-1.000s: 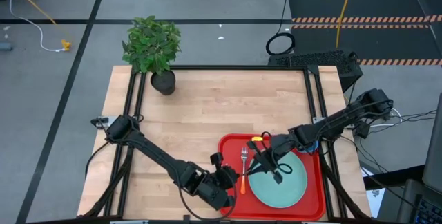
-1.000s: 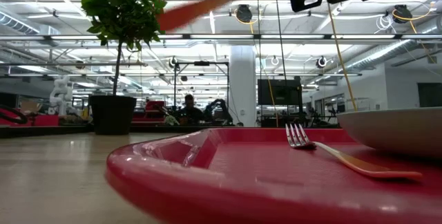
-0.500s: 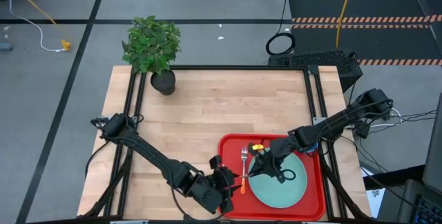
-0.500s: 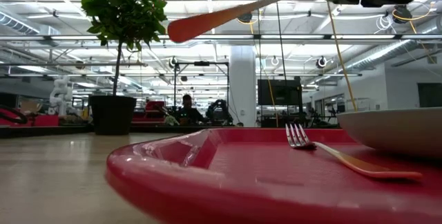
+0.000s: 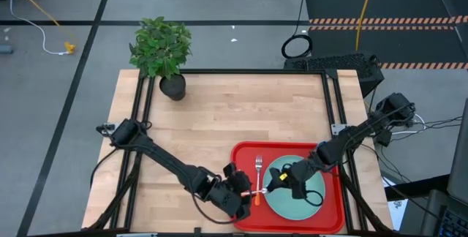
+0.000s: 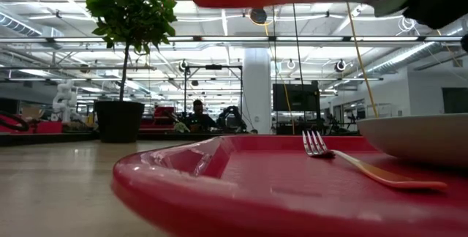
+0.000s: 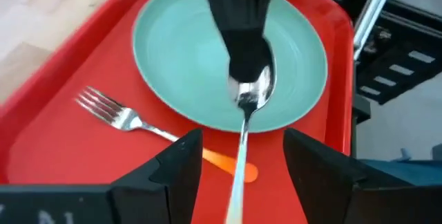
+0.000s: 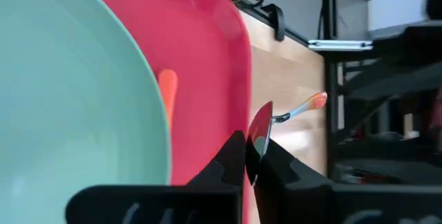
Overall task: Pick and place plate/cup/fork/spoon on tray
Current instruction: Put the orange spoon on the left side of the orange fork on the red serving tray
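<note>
Right gripper is pinching the spoon by its bowl, hanging it over the plate on the tray. Left gripper is sitting open around the handle, fork lying beside.

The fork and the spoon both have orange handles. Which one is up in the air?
The spoon. The right gripper holds it by its round bowl above the plate, while the fork lies flat on the red tray.

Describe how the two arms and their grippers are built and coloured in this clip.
Both arms are dark, nearly black, slim jointed links with bulkier round housings at the joints and thin black cables along them. The left gripper and right gripper each end in two black, blocky fingers. No markings are legible.
</note>
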`<control>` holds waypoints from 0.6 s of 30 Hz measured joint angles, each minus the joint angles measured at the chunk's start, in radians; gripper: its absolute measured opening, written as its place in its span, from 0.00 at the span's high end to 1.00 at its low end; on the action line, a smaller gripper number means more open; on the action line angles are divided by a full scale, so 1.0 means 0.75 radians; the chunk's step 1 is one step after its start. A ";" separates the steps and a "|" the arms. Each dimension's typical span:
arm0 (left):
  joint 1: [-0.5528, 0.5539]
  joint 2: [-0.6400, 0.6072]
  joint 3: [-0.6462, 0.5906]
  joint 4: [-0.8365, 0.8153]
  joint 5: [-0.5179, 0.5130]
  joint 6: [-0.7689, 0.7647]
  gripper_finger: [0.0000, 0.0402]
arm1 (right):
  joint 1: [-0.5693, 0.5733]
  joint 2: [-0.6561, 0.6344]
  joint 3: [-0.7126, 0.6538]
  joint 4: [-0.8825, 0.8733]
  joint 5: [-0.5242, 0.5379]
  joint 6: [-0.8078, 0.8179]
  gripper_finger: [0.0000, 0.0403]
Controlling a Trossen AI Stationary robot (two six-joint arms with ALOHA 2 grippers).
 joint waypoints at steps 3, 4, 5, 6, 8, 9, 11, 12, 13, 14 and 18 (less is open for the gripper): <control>0.018 0.002 -0.057 0.142 0.068 0.047 0.49 | 0.016 0.000 0.000 0.012 0.057 -0.083 1.00; 0.023 0.002 -0.075 0.186 0.088 0.066 0.49 | 0.019 0.000 0.000 0.010 0.060 -0.107 1.00; 0.026 0.002 -0.091 0.221 0.099 0.083 0.49 | 0.022 0.000 0.000 0.009 0.060 -0.128 1.00; 0.031 0.002 -0.106 0.238 0.109 0.094 0.49 | 0.026 0.000 0.000 0.009 0.061 -0.144 1.00; 0.041 0.002 -0.132 0.265 0.122 0.099 0.49 | 0.031 0.000 0.000 0.010 0.064 -0.166 1.00; 0.046 0.002 -0.140 0.267 0.129 0.098 0.49 | 0.032 0.000 0.000 0.010 0.070 -0.169 1.00; 0.055 0.002 -0.149 0.265 0.144 0.098 0.49 | 0.032 0.000 0.000 0.008 0.092 -0.168 1.00; 0.059 0.002 -0.152 0.266 0.156 0.099 0.49 | 0.031 0.000 0.000 0.007 0.094 -0.168 1.00; 0.062 0.002 -0.154 0.267 0.160 0.098 0.49 | 0.030 0.000 0.000 0.006 0.095 -0.168 1.00; 0.065 0.002 -0.154 0.271 0.163 0.098 0.49 | 0.030 0.000 0.000 0.007 0.097 -0.168 1.00; 0.070 0.021 -0.154 0.283 0.174 0.098 0.50 | 0.030 0.000 0.000 0.006 0.096 -0.168 1.00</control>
